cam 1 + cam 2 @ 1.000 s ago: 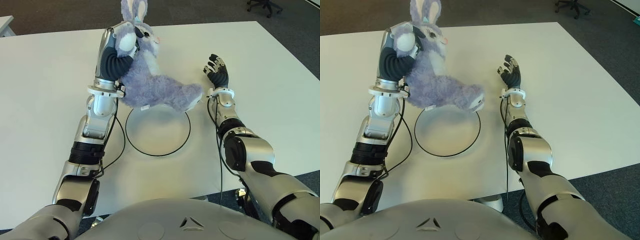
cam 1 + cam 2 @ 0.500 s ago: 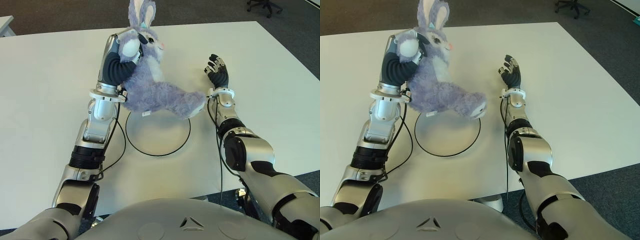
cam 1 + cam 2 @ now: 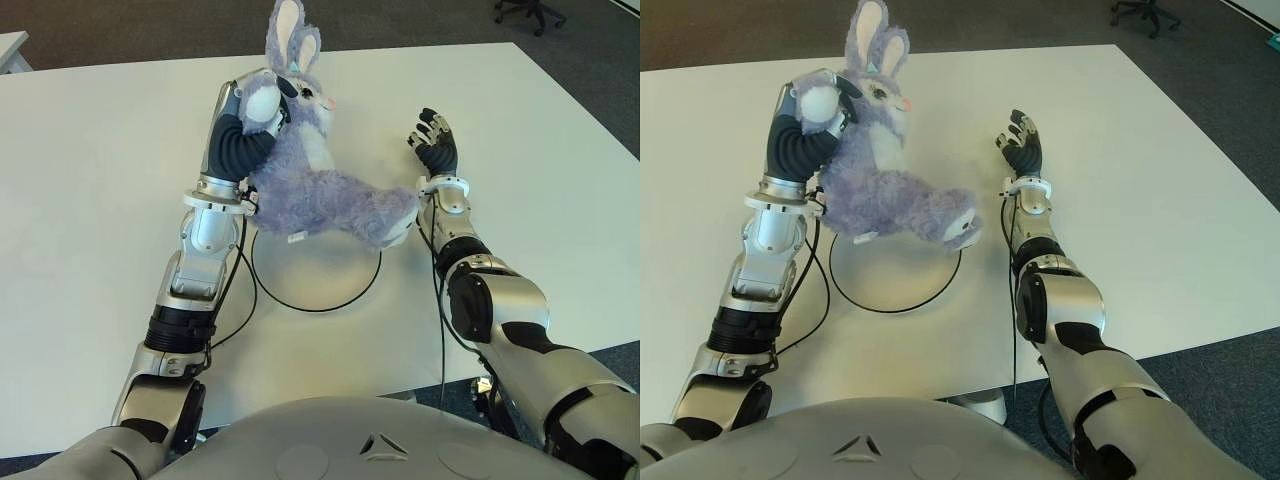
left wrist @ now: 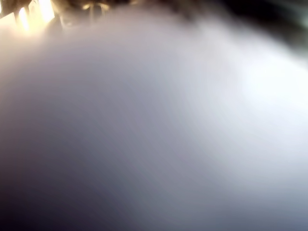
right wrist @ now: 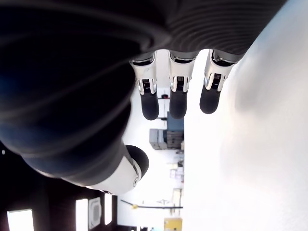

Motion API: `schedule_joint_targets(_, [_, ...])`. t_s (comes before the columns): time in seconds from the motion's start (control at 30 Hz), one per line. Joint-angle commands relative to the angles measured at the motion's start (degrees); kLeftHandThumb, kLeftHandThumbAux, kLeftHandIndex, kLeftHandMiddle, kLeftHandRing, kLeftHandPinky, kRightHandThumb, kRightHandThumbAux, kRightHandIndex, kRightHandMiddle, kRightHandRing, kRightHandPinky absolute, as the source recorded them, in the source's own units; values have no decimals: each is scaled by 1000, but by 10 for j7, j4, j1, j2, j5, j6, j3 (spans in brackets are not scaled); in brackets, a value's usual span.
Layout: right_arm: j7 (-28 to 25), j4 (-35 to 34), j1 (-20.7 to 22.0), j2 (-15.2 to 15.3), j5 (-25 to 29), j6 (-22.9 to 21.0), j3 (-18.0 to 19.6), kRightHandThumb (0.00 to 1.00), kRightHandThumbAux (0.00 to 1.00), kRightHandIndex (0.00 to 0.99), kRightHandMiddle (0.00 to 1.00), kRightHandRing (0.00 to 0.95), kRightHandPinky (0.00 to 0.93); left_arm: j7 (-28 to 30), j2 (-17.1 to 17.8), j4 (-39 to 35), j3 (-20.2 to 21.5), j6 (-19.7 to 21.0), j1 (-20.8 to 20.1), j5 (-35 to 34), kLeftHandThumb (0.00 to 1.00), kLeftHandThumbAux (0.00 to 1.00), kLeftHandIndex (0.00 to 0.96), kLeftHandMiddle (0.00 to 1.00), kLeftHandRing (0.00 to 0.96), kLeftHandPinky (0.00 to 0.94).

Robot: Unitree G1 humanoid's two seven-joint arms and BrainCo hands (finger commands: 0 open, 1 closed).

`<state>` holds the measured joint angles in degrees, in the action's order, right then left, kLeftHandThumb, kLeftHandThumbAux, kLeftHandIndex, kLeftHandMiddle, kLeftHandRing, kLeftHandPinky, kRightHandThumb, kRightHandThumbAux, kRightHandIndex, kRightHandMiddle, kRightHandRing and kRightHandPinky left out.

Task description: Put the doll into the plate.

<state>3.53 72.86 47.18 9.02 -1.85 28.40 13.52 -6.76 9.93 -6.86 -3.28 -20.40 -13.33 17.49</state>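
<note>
A purple plush rabbit doll (image 3: 320,185) with upright ears hangs above the table, gripped around its upper body by my left hand (image 3: 262,100). Its legs stretch to the right, over the far rim of the plate. The plate (image 3: 315,290) is white with a thin black rim and lies flat on the white table (image 3: 90,180), just below the doll. The left wrist view is filled by blurred purple fur (image 4: 154,125). My right hand (image 3: 436,140) shows to the right of the doll's feet, fingers (image 5: 177,98) spread, holding nothing.
The table's right edge (image 3: 585,110) runs along dark carpet. An office chair base (image 3: 528,12) stands on the floor beyond the far right corner. Another table's corner (image 3: 12,45) shows at the far left.
My left hand has carried the doll to the right and slightly down, so its feet now hang lower, near the plate's right rim. The right hand has not moved.
</note>
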Motion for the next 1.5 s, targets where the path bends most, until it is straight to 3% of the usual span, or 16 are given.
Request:
schedule_joint_targets(0.03, [2,26,-47,-13,2,-21,-2,636,861,131,123,95,108,7,-2,-6,-3,-7,9,-2,748,691,442,876,869,841])
schedule_joint_targets(0.3, [4,26,-48,-14,1,-19,-2,663,862,129,127,98,106,39,-3,-9,-10,-10,19,-42,748,693,442,864,858,842])
schedule_joint_targets(0.53, [4,26,-47,-14,2,-20,-2,623,863,133,125,97,112,73,-10,-25,-9,10,34,-87,746,695,443,829,835,824])
schedule_joint_targets(1.33, [0,26,-46,-15,5,-22,0,663,866,132,129,102,99,80,-31,-27,-7,25,44,-91,738,698,442,824,837,834])
schedule_joint_targets(1.5, [1,26,-46,-15,3,-21,-1,622,863,135,127,98,105,85,-31,-27,-8,31,43,-97,737,698,442,818,829,831])
